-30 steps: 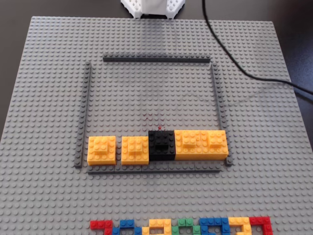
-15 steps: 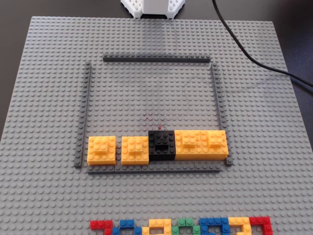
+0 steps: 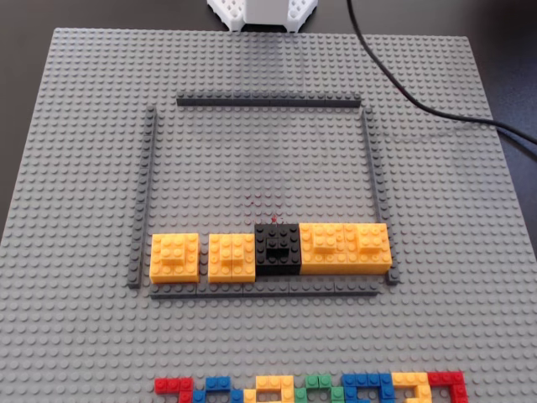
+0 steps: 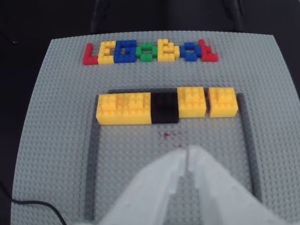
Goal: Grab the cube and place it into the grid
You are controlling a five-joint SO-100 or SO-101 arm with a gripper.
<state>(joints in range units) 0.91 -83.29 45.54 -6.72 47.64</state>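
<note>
Gripper: white gripper (image 4: 187,151) in the wrist view, fingers pressed together and holding nothing, hovering above bare baseplate inside the grid.
Cube: the yellow-orange cube (image 3: 174,256) with its small raised brick sits ahead of the fingertips, at the far right end of the block row in the wrist view.
Row: split yellow block (image 3: 232,257), black block (image 3: 278,249) and wide yellow block (image 3: 345,248) stand side by side, the black one straight ahead of the fingertips.
Grid: dark grey strips (image 3: 268,102) frame the row, which lies against the strip farthest from the fingers, so the cube already appears placed.
Lettering: multicoloured brick row (image 4: 149,51) lies beyond the grid.
</note>
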